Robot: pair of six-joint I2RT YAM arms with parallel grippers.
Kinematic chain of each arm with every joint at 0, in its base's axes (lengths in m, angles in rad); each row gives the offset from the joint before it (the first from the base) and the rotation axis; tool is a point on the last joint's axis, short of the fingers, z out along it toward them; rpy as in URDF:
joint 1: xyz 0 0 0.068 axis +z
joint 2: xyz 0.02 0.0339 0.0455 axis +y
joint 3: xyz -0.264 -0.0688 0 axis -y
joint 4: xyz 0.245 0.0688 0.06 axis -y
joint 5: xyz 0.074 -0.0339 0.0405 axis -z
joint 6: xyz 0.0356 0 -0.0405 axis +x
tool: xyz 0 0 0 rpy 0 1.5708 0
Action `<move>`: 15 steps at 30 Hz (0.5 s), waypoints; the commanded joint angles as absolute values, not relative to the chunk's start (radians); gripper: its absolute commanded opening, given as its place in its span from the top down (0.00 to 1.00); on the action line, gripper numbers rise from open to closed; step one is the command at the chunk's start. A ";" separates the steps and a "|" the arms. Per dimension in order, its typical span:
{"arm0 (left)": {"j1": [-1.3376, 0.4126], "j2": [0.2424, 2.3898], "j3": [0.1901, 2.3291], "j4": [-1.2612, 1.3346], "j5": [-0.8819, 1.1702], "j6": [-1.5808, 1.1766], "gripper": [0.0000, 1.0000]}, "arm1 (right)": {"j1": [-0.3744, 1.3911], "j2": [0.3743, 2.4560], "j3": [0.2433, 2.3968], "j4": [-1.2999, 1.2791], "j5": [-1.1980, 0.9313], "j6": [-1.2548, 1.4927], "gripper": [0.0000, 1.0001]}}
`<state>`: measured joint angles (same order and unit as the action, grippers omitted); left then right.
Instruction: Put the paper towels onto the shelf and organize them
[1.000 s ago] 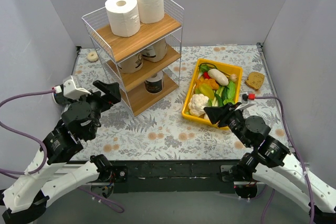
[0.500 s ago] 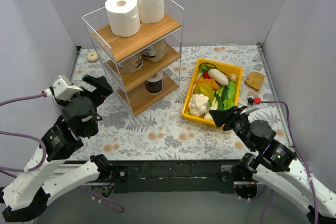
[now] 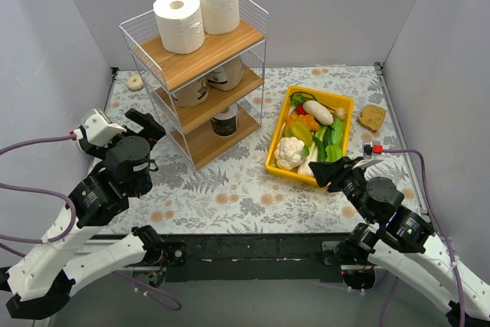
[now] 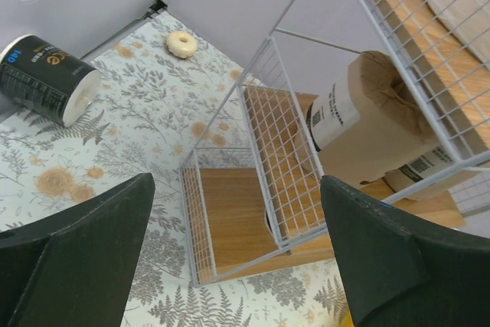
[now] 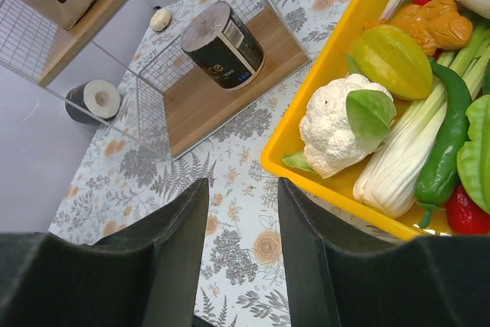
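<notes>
The shelf stands at the back left. Two white paper towels stand on its top board. Two tan rolls sit on the middle board, and one black roll on the bottom board. A second black roll lies on its side on the table left of the shelf; it also shows in the right wrist view. My left gripper is open and empty, just left of the shelf's front corner. My right gripper is open and empty by the bin's near edge.
A yellow bin of vegetables sits right of the shelf. A bread slice lies at the far right. A small beige ring lies behind the shelf's left side. Grey walls close in the table on three sides.
My left gripper has drawn back to the left, away from the shelf front. My right gripper has moved right and nearer to the table's front edge.
</notes>
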<state>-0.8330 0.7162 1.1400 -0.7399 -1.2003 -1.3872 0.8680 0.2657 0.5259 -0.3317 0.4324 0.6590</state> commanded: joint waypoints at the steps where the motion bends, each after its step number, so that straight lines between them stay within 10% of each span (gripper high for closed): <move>1: -0.821 0.756 1.146 -0.874 -1.273 -1.479 0.11 | 0.871 0.252 0.560 -0.327 0.472 0.638 0.52; 15: -0.149 0.916 0.980 -0.700 -0.829 -1.358 0.11 | 0.871 0.241 0.595 -0.362 0.471 0.614 0.52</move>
<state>-0.3916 0.8547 1.0271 -0.7776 -1.0332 -1.4014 0.8680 0.2604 0.5369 -0.3634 0.4507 0.6376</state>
